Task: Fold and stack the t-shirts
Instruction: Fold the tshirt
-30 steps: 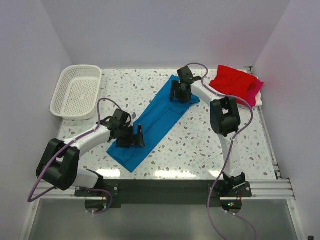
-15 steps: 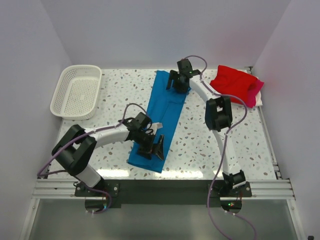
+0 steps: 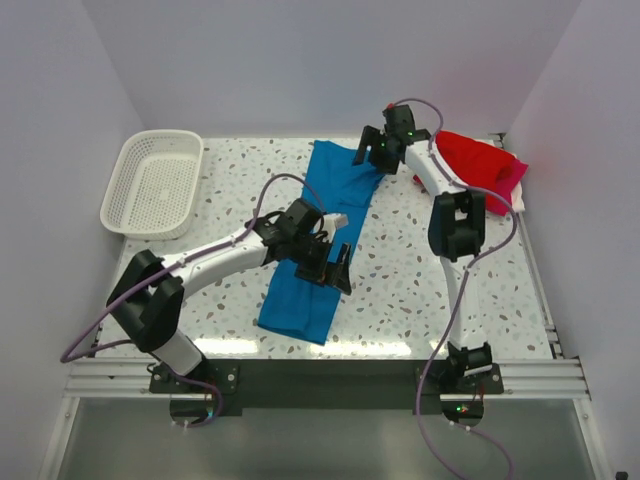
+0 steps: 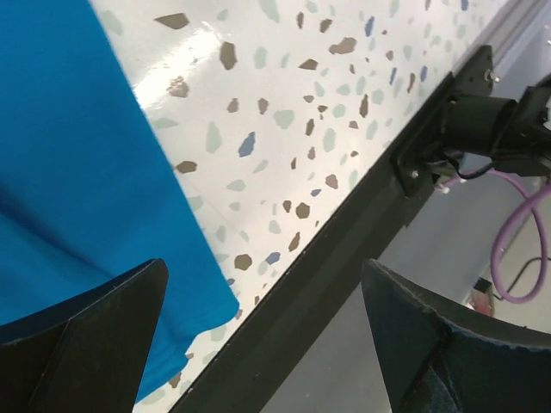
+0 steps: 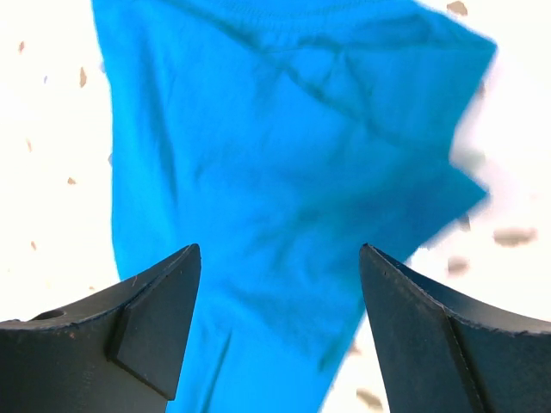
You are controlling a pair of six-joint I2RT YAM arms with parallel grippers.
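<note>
White desk [image 3: 400, 290] flecked with brown, grey and blue, seen from above, with pale walls on three sides and a black rail along the near edge.

Bright blue t-shirt [image 3: 345, 190] folded lengthwise into a long narrow strip, flat on the middle of the desk, running from the far edge toward the near edge and slanting slightly left. Wider at the far end, with a corner of cloth jutting right; squared off at the near end, close to the rail. Plain cloth with soft creases; a stitched band near the top of the right wrist view [image 5: 284, 155]. Near corner of the same cloth [image 4: 77, 189] lying flat just short of the desk edge in the left wrist view.

White plastic mesh basket [image 3: 150, 185] at the far left, well apart from the blue strip.

Red t-shirt [image 3: 475, 165] folded into a pad in the far right corner, resting on a magenta-pink t-shirt [image 3: 517, 180] visible only as a sliver along its right side.

Left end effector [image 3: 328, 270] low over the near half of the strip, by its right edge. Black fingers [image 4: 103, 318] spread wide, gripping nothing.

Right end effector [image 3: 368, 150] at the far end of the strip, beside the jutting corner. Fingers [image 5: 146, 318] spread wide, blue cloth showing through the gap, nothing clamped. No contact with the cloth.
</note>
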